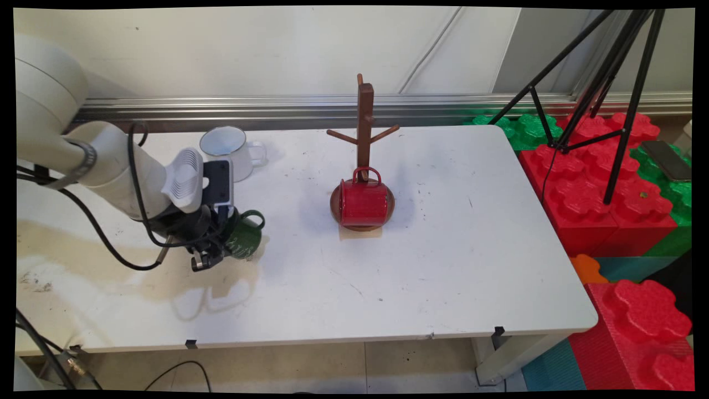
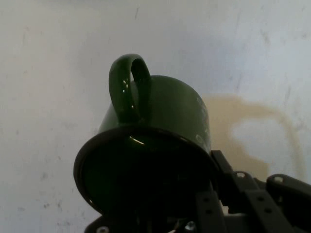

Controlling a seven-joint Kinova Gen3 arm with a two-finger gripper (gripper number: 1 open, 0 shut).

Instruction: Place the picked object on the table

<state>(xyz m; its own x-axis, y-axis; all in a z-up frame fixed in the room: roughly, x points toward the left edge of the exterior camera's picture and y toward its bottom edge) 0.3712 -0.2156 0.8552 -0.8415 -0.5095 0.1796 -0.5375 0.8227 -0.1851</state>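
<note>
Green enamel mug (image 1: pixel 245 237) is what your gripper (image 1: pixel 213 256) has hold of right now, clamped on the rim, with one finger (image 2: pixel 221 167) outside the wall and the other apparently down inside the mouth. The hand view looks straight into the dark opening of the mug, with its handle (image 2: pixel 129 87) sticking up toward the top of that picture and the body tipped away from the camera. In the main view you'll see the mug tilted on its side at the left part of the white table (image 1: pixel 443 266), handle pointing up and to the right. I can't tell whether the mug is resting on the table or lifted just clear of it.

Just behind your wrist there's a white enamel mug (image 1: pixel 227 149) standing upright near the table's far edge, handle to the right. Over in the middle is a wooden mug tree (image 1: pixel 364 127) with a red enamel mug (image 1: pixel 363 202) hanging by its handle from the front peg, above the round base. Well apart from your gripper, both of them. Off the right edge of the table you've got red and green foam blocks (image 1: pixel 598 188) and a black tripod (image 1: pixel 615 83).
</note>
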